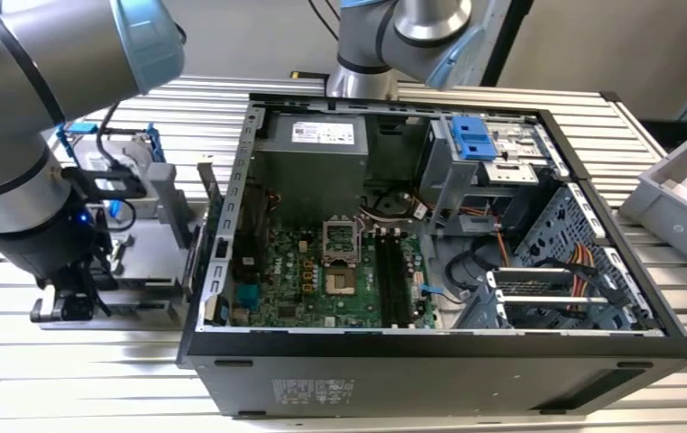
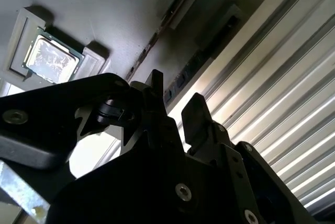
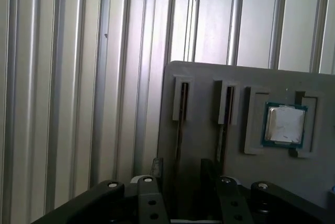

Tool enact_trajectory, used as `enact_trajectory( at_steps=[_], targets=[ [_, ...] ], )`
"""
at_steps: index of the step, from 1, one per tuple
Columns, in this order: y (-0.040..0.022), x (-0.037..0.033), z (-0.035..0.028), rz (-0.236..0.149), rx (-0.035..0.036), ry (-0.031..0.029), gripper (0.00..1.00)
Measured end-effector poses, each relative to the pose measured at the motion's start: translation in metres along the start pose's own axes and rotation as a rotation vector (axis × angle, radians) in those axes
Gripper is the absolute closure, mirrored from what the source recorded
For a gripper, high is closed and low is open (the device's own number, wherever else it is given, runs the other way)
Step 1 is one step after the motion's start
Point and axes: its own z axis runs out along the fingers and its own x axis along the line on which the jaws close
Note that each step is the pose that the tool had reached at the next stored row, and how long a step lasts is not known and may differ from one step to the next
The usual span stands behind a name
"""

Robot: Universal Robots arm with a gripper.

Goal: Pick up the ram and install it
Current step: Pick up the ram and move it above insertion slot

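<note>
The ram (image 3: 183,101) stands on edge in a slot of a grey parts holder (image 3: 209,140); only its thin dark top edge shows. A second such stick (image 3: 229,103) sits in the neighbouring slot. In the first wrist view my gripper (image 3: 183,169) is open, its two black fingers either side of the first stick's line, close above the holder. The second wrist view shows the same gripper (image 2: 176,103) with a gap between its fingertips and the ram (image 2: 174,7) beyond. In the exterior view the gripper (image 1: 69,305) hangs low at the left of the open computer case (image 1: 440,352).
A square silver CPU chip (image 3: 284,124) lies in a recess of the holder beside the sticks. Ribbed metal table (image 3: 78,77) surrounds the holder. The case's motherboard has long memory slots (image 1: 392,280). A blue-framed drive (image 1: 103,153) stands behind the arm; a grey bin (image 1: 681,194) sits at the exterior view's right.
</note>
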Motion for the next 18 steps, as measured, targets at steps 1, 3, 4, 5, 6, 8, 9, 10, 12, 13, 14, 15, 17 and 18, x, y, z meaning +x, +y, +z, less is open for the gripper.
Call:
enact_trajectory(
  at_steps=[1, 3, 4, 5, 6, 8, 9, 10, 12, 13, 14, 15, 17, 18],
  targets=[
    [0.0004, 0.0, 0.0011, 0.0, 0.0, 0.0, 0.0],
    [0.0011, 0.0, 0.0037, 0.0, 0.0003, 0.0004, 0.0],
    [0.0015, 0.0, 0.0052, 0.0, 0.0002, 0.0008, 0.0],
    [0.0018, 0.0, 0.0067, 0.0, 0.0001, 0.0013, 0.0],
    [0.0021, 0.0, 0.0083, 0.001, 0.0001, 0.0018, 0.0],
    [0.0026, 0.0, 0.0111, 0.003, 0.0001, 0.0026, 0.0],
    [0.0028, 0.0001, 0.0122, 0.003, 0.0, 0.0029, 0.0],
    [0.003, 0.0001, 0.0131, 0.004, -0.0001, 0.0031, 0.0],
    [0.0031, 0.0001, 0.0145, 0.005, 0.0, 0.0032, 0.0],
    [0.0031, 0.0001, 0.0147, 0.005, 0.0, 0.0032, 0.0],
    [0.0031, 0.0001, 0.0147, 0.005, 0.0, 0.0032, 0.0],
    [0.0031, 0.0001, 0.0148, 0.005, -0.0001, 0.0033, 0.0],
    [0.0031, 0.0001, 0.0148, 0.005, -0.0002, 0.0034, 0.0],
    [0.0031, 0.0001, 0.0148, 0.005, -0.0003, 0.0035, 0.0]
  ],
)
